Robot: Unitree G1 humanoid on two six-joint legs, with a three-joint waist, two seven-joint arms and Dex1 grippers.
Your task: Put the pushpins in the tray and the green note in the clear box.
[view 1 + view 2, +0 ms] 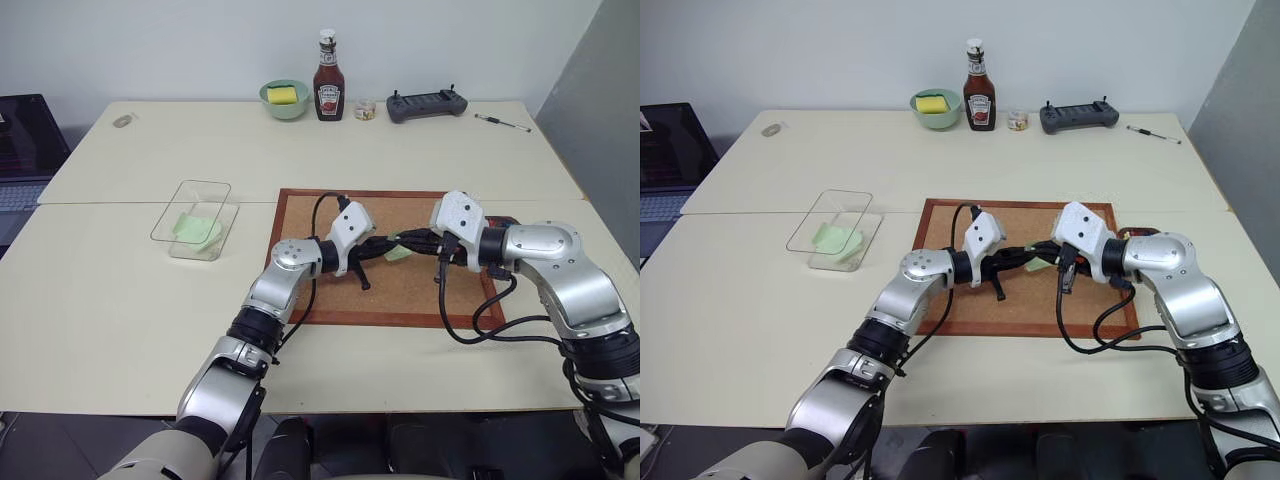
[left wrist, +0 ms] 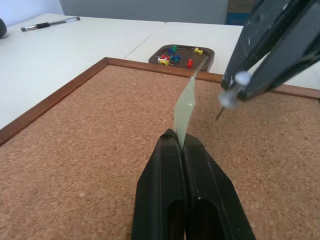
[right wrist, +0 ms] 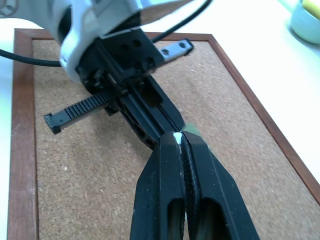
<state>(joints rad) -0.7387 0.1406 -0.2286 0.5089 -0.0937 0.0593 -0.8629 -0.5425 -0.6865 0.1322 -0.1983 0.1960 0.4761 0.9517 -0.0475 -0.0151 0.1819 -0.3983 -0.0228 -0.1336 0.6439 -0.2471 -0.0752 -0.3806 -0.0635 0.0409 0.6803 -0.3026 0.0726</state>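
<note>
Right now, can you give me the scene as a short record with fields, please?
left gripper: shut on the green note, lifted over the cork board
right gripper: shut on a white pushpin, its pin free of the cork
tray: right of the board, holds coloured pushpins
clear box: on the table left of the board, one green note inside
</note>
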